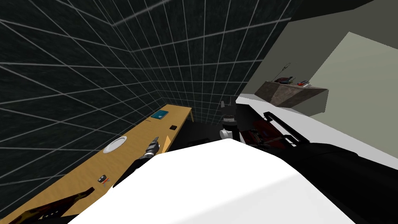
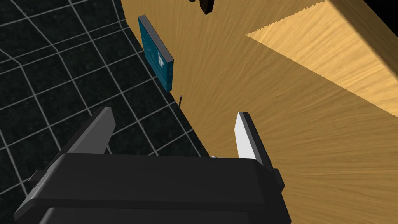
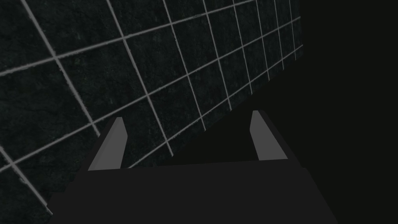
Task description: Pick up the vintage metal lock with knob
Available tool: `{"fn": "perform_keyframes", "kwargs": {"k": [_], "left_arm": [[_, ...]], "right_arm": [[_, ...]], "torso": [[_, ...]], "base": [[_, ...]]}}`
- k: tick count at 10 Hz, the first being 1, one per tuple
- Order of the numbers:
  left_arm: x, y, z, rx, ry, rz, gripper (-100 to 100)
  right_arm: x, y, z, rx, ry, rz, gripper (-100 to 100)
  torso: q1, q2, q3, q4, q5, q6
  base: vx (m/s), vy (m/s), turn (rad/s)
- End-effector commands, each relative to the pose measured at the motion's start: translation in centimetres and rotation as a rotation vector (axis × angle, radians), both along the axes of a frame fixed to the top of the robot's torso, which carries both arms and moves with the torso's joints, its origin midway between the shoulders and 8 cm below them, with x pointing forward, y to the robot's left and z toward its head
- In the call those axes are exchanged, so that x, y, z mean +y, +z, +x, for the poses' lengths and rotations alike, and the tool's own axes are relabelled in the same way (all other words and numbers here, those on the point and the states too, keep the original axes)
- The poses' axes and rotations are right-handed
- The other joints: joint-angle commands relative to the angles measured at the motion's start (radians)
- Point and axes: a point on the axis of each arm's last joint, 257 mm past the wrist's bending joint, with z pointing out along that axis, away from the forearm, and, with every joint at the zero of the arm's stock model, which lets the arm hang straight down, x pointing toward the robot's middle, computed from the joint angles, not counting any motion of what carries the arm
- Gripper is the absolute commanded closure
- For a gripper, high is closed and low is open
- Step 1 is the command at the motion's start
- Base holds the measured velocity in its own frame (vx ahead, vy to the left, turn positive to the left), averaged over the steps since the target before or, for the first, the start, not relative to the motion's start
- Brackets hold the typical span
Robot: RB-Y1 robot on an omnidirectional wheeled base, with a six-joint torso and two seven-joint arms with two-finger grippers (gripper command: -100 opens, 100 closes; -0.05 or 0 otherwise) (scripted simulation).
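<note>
Where the black, white-gridded tiled wall (image 1: 77, 77) runs down the left, set hard against it a long wooden table (image 1: 144, 132) of light brown grain, stretching away toward a black area past its far end. Laid out on it, from the near end: a dark patterned object (image 1: 50, 208) cut by the edge of view, a small dark item with a red bit (image 1: 103, 179), a white plate (image 1: 115, 144), a thin dark stick (image 2: 181, 100) at the wall-side edge, a teal book (image 1: 159, 114) lying flat close to the wall. Right of the book, nearer the table's open edge and apart from the rest, what looks to be the lock (image 1: 173, 127), a small dark brownish lump resting on the wood; too small to tell its long axis or which way a knob points. Hovering over the table short of book and lock, left gripper (image 2: 175, 112), fingers spread wide, aimed along the wood toward the book. Further right, right gripper (image 3: 187, 116) facing the tiled wall, fingers likewise parted. Far right, a white surface (image 1: 349, 142) carrying a black and dark red object (image 1: 252, 136), and beyond it a brown shelf (image 1: 295, 95) with small items against a grey-green wall (image 1: 349, 70).
</note>
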Motion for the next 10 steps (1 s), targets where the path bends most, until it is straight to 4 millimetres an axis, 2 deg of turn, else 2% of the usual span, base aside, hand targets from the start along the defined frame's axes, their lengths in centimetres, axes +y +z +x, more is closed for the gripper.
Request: {"fn": "perform_keyframes", "kwargs": {"k": [1, 3, 4, 8, 9, 10], "left_arm": [[0.4, -1.2, -1.0, 0.044, 0.014, -0.009, -100], [2.1, -3.8, -4.5, 0.155, 0.057, -0.036, -100], [2.1, -4.0, -4.7, 0.165, 0.058, -0.039, -100], [4.4, -8.0, -11.3, 0.360, 0.148, -0.122, -100], [4.4, -8.0, -11.4, 0.361, 0.148, -0.122, -100], [4.7, -8.8, -12.8, 0.401, 0.170, -0.147, -100]], "right_arm": [[0.0, 0.0, 0.0, 0.000, 0.000, 0.000, 0], [0.0, 0.0, 0.0, 0.000, 0.000, 0.000, 0], [0.0, 0.0, 0.0, 0.000, 0.000, 0.000, 0], [0.0, 0.0, 0.0, 0.000, 0.000, 0.000, 0], [0.0, 0.0, 0.0, 0.000, 0.000, 0.000, 0], [0.0, 0.0, 0.0, 0.000, 0.000, 0.000, 0]], "torso": [[0.000, 0.000, 0.000, 0.000, 0.000, 0.000], [0.002, 0.000, 0.000, 0.000, 0.000, 0.000], [0.002, -0.002, -0.001, 0.000, 0.000, 0.000], [0.004, -0.006, -0.003, -0.001, 0.001, 0.000], [0.004, -0.007, -0.004, -0.001, 0.001, 0.001], [0.003, -0.004, -0.003, -0.001, 0.001, 0.000]], "base": [[0.048, -0.032, -0.002], [0.065, -0.022, -0.063], [0.067, -0.016, -0.017], [0.121, -0.004, -0.124], [0.092, 0.004, -0.052], [0.085, 0.014, -0.109]]}}
